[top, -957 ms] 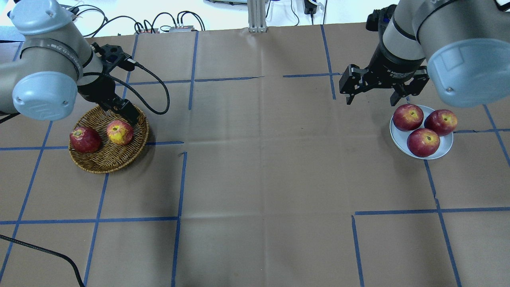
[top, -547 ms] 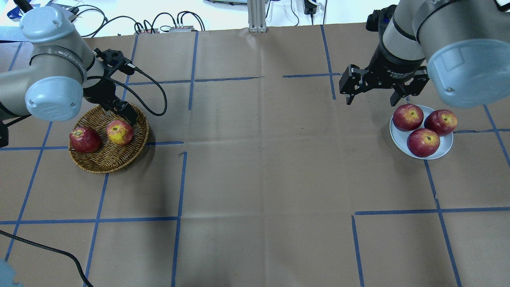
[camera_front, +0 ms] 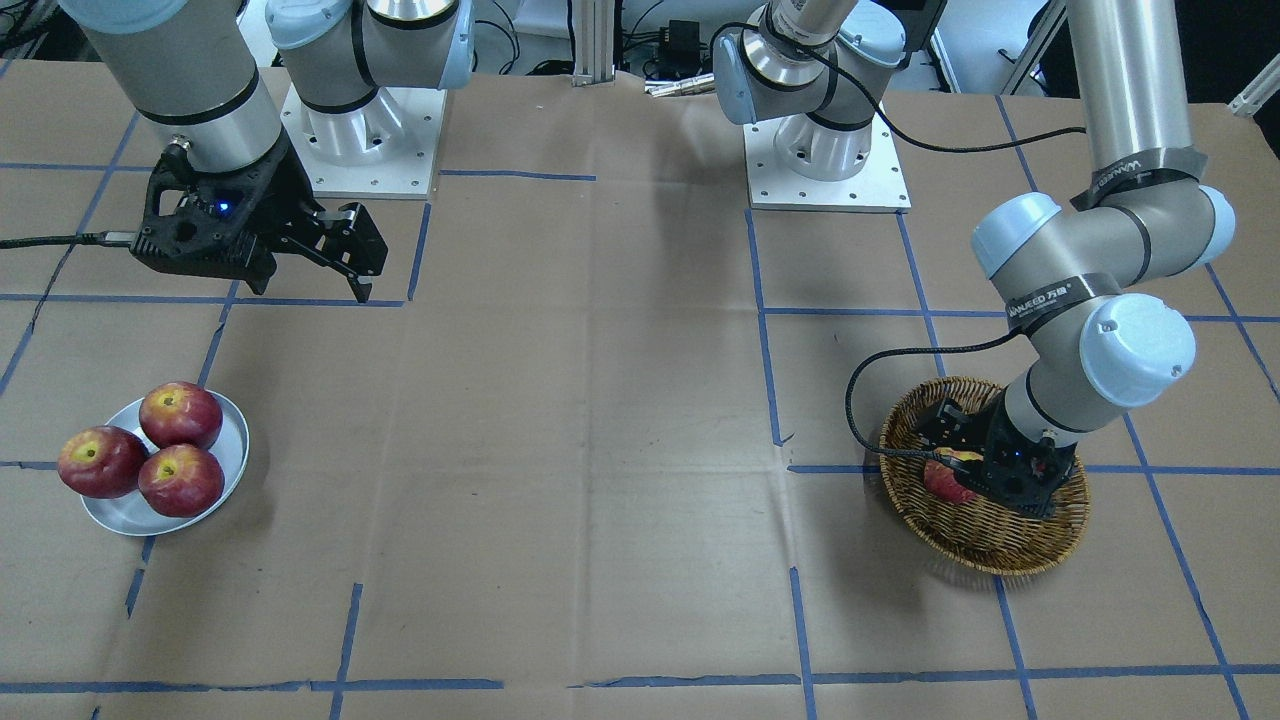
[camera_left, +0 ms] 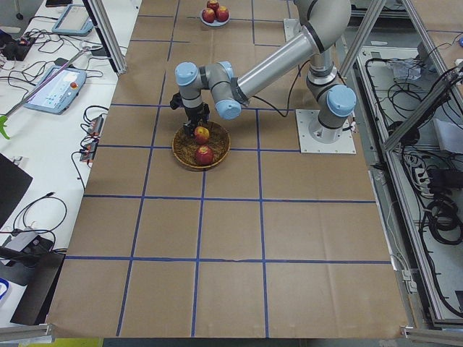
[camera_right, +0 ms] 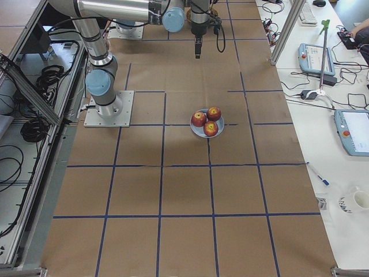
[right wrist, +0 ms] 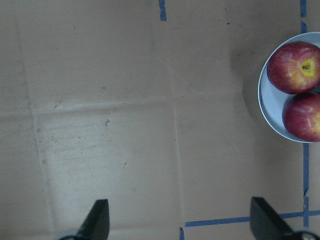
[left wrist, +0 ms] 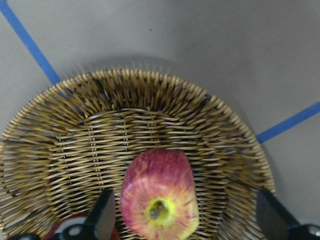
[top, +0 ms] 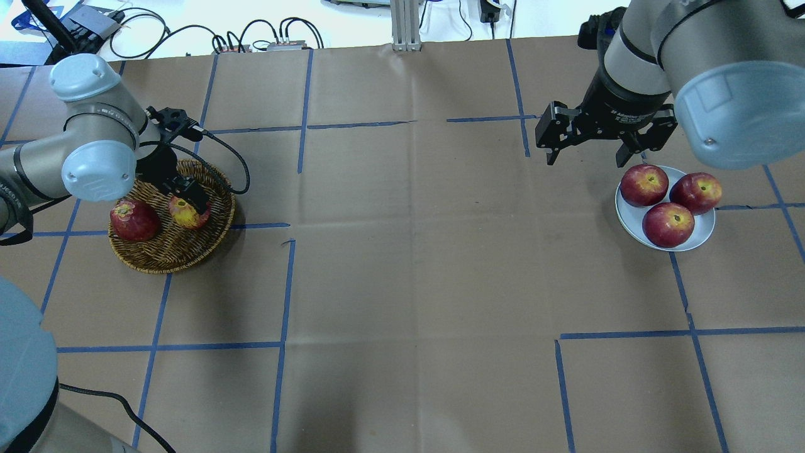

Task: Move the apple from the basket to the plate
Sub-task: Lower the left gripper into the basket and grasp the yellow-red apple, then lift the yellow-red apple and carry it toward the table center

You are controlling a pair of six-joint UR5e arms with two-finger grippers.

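My left fingers are wide apart, one on each side of the streaky apple. It sits in the wicker basket beside a dark red apple. My right fingers are apart too, above the brown surface, near the plate holding three red apples.

basket: rough woven wicker | plate: smooth pale blue-white surface | apple: smooth streaky skin | table cover: matt brown paper
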